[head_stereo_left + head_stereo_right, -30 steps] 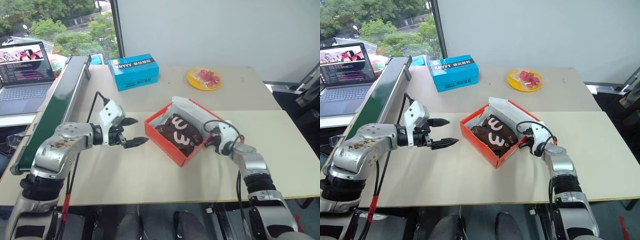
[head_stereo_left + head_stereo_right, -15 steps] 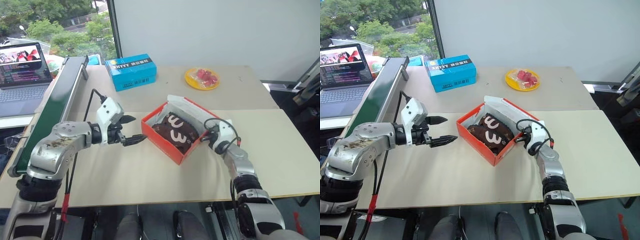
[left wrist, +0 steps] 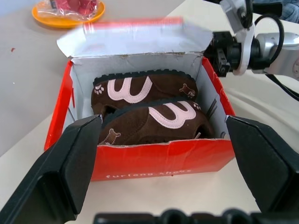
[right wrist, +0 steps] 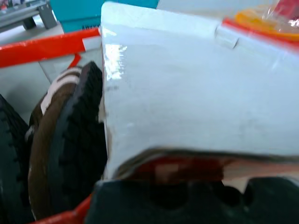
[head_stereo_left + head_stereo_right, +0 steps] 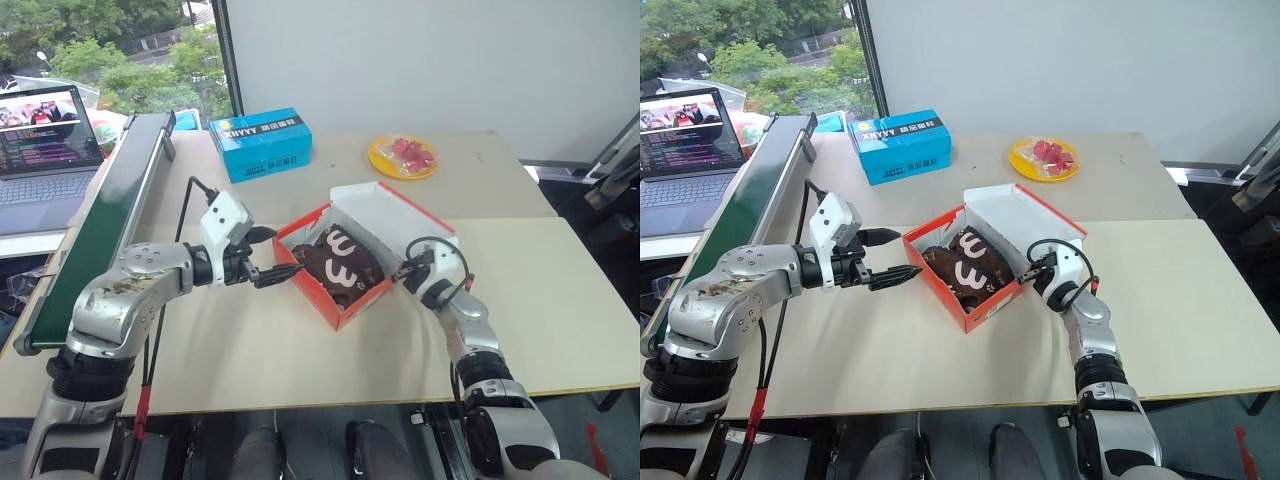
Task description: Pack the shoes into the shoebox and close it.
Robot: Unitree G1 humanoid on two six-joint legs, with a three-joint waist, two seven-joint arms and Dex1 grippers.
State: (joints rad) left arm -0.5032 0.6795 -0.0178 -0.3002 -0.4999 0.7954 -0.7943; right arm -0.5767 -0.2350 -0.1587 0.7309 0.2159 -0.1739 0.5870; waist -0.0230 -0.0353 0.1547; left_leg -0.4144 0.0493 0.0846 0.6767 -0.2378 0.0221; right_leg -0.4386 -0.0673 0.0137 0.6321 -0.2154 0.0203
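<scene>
The red-orange shoebox (image 5: pixel 322 300) stands mid-table with both dark brown shoes (image 5: pixel 335 262) lying inside, white squiggle marks facing up. Its hinged lid (image 5: pixel 385 208) is half raised, white inside showing. My right gripper (image 5: pixel 408 271) is shut, and its tip presses against the lid from behind, at the box's right side. My left gripper (image 5: pixel 279 254) is open at the box's left end, its fingers (image 3: pixel 70 172) spread narrower than that end wall (image 3: pixel 163 161). In the right wrist view the lid (image 4: pixel 196 93) stands beside a shoe sole (image 4: pixel 70 140).
A blue box (image 5: pixel 260 143) with white lettering sits at the back of the table. A yellow plate (image 5: pixel 403 155) holding red items is at the back right. A long green-black rail (image 5: pixel 110 210) runs along the left edge, with a laptop (image 5: pixel 45 130) beyond it.
My right gripper has risen and moved left, tipping the lid up from lying back to half raised. The box has shifted slightly toward my left gripper, which has kept still.
</scene>
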